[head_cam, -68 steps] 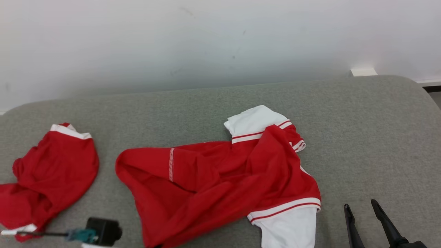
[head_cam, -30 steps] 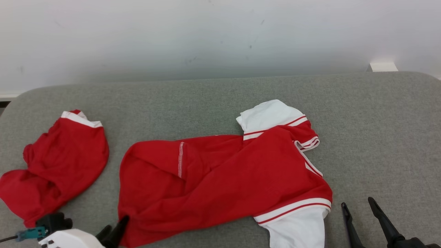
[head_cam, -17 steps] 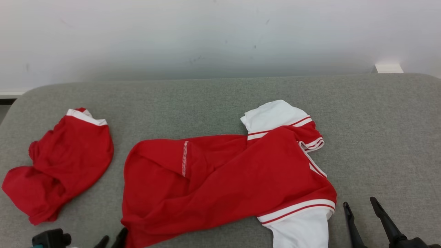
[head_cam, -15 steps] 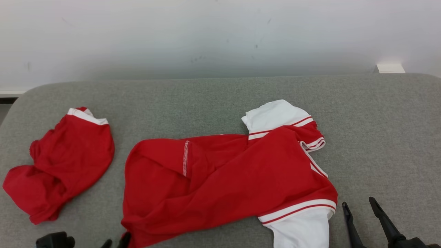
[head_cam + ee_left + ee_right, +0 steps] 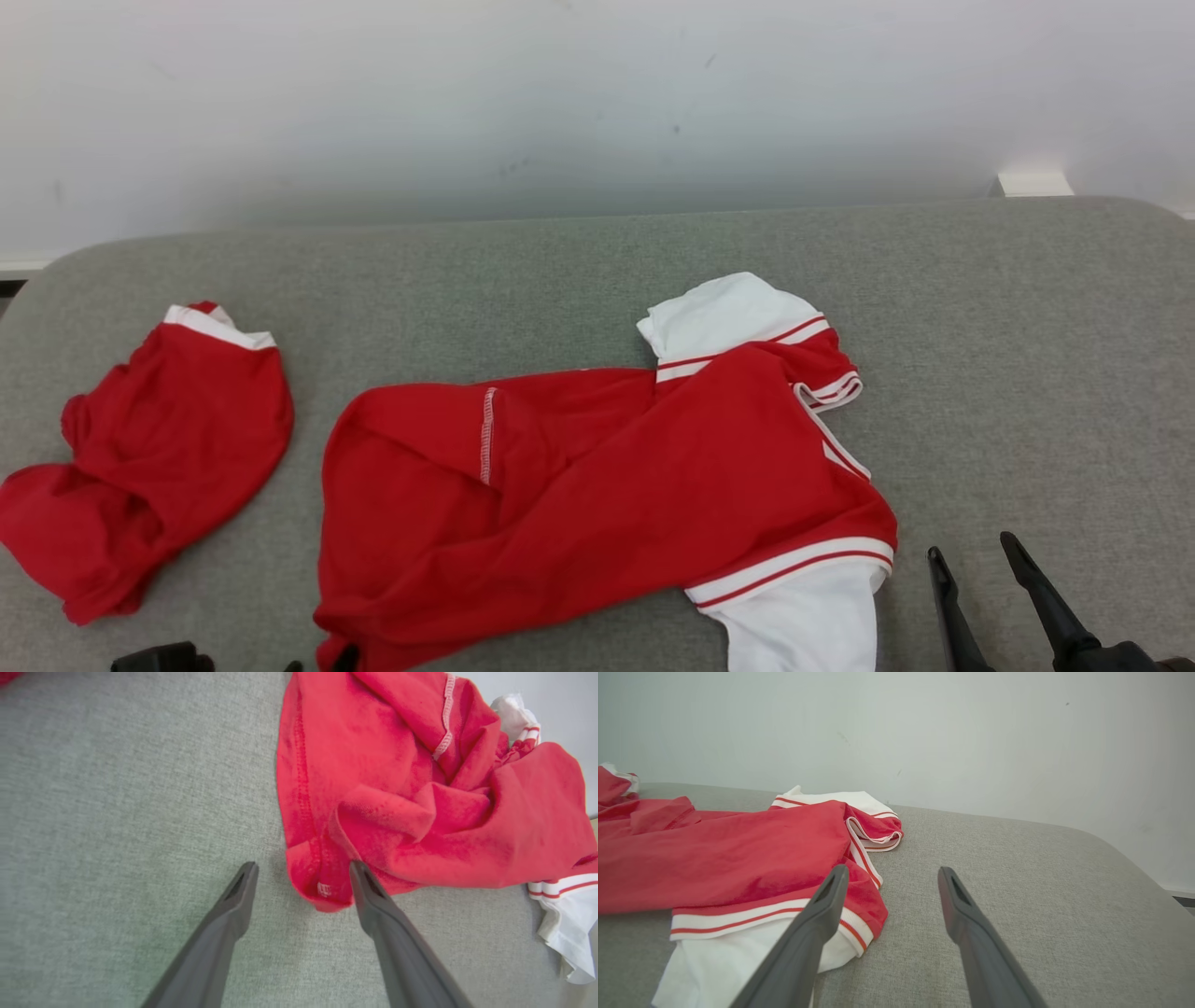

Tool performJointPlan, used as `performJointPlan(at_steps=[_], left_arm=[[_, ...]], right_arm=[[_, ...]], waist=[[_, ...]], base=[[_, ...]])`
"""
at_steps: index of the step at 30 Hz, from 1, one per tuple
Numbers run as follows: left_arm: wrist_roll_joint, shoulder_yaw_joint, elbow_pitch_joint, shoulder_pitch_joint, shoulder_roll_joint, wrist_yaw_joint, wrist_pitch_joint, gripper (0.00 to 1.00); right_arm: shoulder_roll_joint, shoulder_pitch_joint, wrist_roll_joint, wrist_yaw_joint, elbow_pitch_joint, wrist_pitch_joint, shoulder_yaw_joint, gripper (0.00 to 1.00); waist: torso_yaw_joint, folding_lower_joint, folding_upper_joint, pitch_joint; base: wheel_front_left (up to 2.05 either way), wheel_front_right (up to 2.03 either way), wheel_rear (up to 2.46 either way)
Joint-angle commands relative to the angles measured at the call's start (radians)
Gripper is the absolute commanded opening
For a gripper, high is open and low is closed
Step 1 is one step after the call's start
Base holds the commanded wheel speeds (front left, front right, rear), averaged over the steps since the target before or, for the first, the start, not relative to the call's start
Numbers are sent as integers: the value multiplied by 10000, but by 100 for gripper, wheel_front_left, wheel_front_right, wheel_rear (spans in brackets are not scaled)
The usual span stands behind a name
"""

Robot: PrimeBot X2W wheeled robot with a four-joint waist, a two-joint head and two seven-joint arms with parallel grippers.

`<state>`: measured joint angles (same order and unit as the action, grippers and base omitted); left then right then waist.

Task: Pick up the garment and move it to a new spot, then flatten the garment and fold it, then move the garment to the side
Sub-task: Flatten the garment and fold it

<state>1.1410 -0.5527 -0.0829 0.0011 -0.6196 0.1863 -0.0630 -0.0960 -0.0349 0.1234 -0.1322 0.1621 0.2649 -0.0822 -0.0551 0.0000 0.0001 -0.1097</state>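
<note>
Lying crumpled across the middle of the grey padded surface, the red shirt has its body bunched in loose folds and is not flattened. It has 2 white sleeves with red and white striped bands: 1 sleeve points toward the white wall, and the other white sleeve reaches the near edge of the head view.

The left gripper is spread wide and has hold of nothing. In the left wrist view, the shirt's hem corner lies between its 2 fingers. The right-hand finger in that view sits against the edge of the fabric, while the other is over bare grey surface. The cloth is not pinched.

The right gripper is also wide open and empty, sitting low just beside the near white sleeve. In the right wrist view 1 finger crosses in front of that sleeve; I cannot tell whether it touches it.

A second red garment with a white band lies in a heap at the left, apart from the shirt.
</note>
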Motion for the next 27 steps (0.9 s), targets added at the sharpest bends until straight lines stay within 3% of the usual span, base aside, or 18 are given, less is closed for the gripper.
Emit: performJointPlan(at_steps=[1, 6, 13, 26, 27], left_arm=[[-93, 46, 213, 250, -123, 175, -67, 100], [-416, 107, 1261, 667, -604, 704, -131, 100], [-752, -304, 1807, 562, -787, 968, 303, 100], [-1103, -765, 240, -371, -270, 605, 451, 100], [-1027, -761, 143, -382, -216, 567, 465, 81]], right_arm=[[-83, -54, 69, 29, 29, -10, 21, 100], [-106, -181, 97, 29, 8, -10, 84, 100], [-57, -132, -1, 29, 6, -10, -6, 100], [-32, 36, 16, 29, -22, -10, -95, 100], [-26, 40, 20, 29, -18, -10, -83, 100]], waist=[[-72, 0, -1, 71], [-138, 0, -1, 197], [-116, 0, -1, 213], [-294, 0, -1, -117], [-310, 0, -1, -122]], base=[[0, 0, 0], [0, 0, 0], [0, 0, 0], [0, 0, 0], [0, 0, 0]])
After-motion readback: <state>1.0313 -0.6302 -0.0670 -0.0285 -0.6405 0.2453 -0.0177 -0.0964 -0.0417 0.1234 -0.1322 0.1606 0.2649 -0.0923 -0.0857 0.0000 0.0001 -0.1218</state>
